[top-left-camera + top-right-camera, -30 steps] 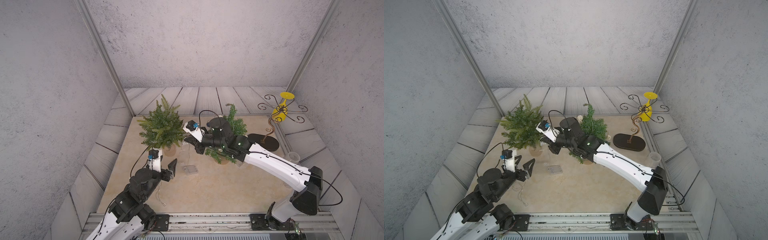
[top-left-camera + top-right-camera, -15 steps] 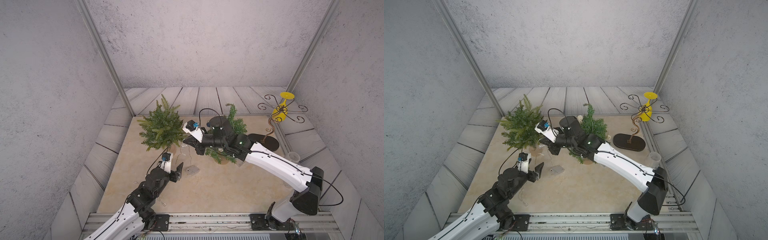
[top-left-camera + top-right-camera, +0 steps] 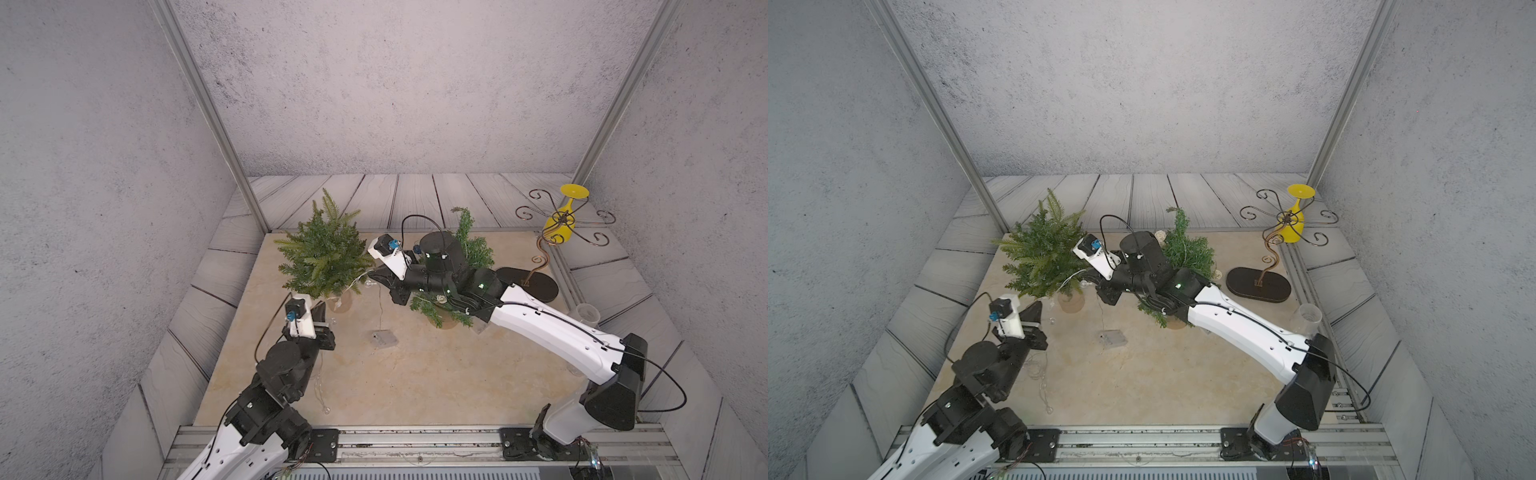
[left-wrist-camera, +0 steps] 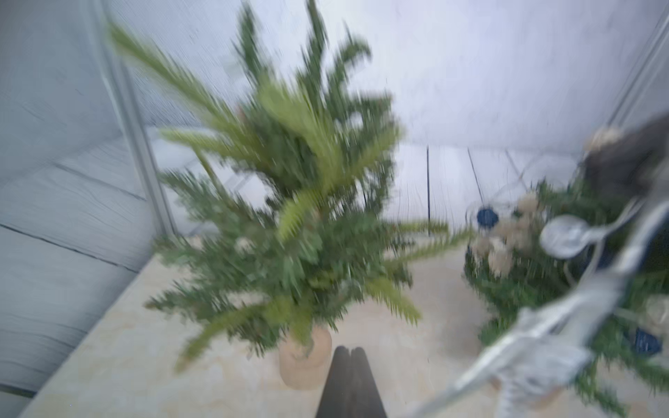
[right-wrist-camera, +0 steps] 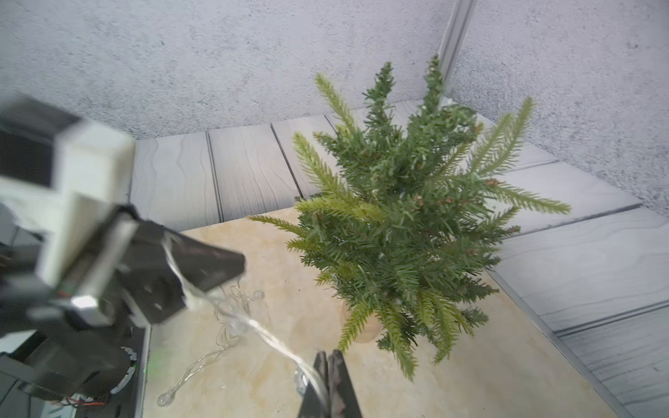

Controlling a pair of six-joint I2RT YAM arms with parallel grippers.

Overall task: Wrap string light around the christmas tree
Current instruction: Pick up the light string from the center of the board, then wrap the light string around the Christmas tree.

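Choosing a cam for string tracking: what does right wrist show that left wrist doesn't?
Right wrist only: the black left gripper from outside, and slack loops of clear-wire string light on the beige tabletop. Left wrist only: a second green tree with pale and blue ornaments, blurred. Both: the bushy green Christmas tree in its wooden pot, and the string.

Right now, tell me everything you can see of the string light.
The string light is a thin clear wire with small clear bulbs. The shut right gripper pinches it; from there it stretches to the shut left gripper, where any grip is unclear. Slack loops lie on the beige tabletop, and a tail drops to a clear battery box.
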